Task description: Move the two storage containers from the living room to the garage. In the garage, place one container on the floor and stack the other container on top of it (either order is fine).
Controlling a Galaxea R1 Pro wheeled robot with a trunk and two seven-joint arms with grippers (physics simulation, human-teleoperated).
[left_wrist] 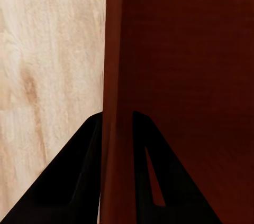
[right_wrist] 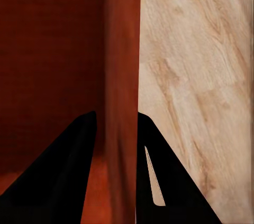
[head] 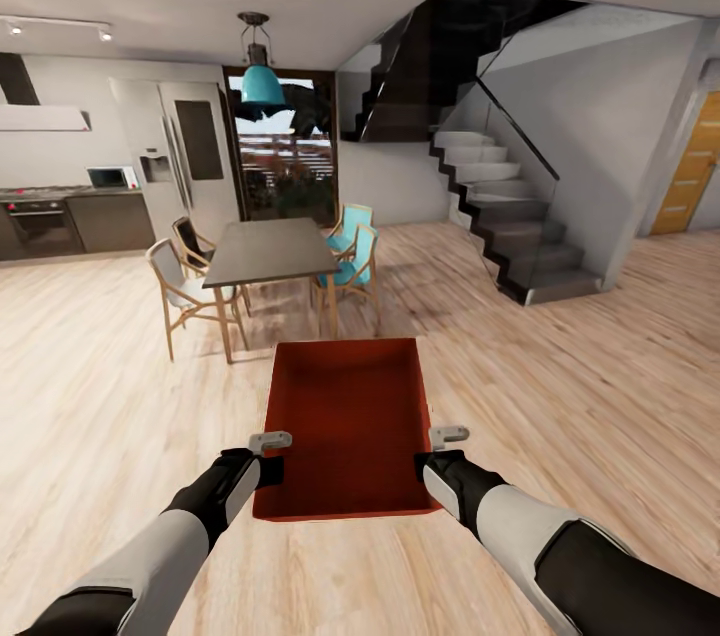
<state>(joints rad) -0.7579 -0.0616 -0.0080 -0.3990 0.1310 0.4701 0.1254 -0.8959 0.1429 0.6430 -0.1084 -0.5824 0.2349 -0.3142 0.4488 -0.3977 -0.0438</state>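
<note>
i hold storage container (head: pixel 348 426) between both grippers, above wood-plank floor (head: pixel 90 386). left gripper (left_wrist: pixel 117 129) pinching its left wall, right gripper (right_wrist: pixel 117 126) pinching right wall. dining table (head: pixel 268 251) beyond container, staircase (head: pixel 500 216) further right.

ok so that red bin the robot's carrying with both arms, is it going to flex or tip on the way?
The storage container looks rigid: its low walls stay straight with the left gripper and right gripper each clamped on a side wall. It is empty, so probably light. Both grips sit near the close end, so the far end may tend to dip.
</note>
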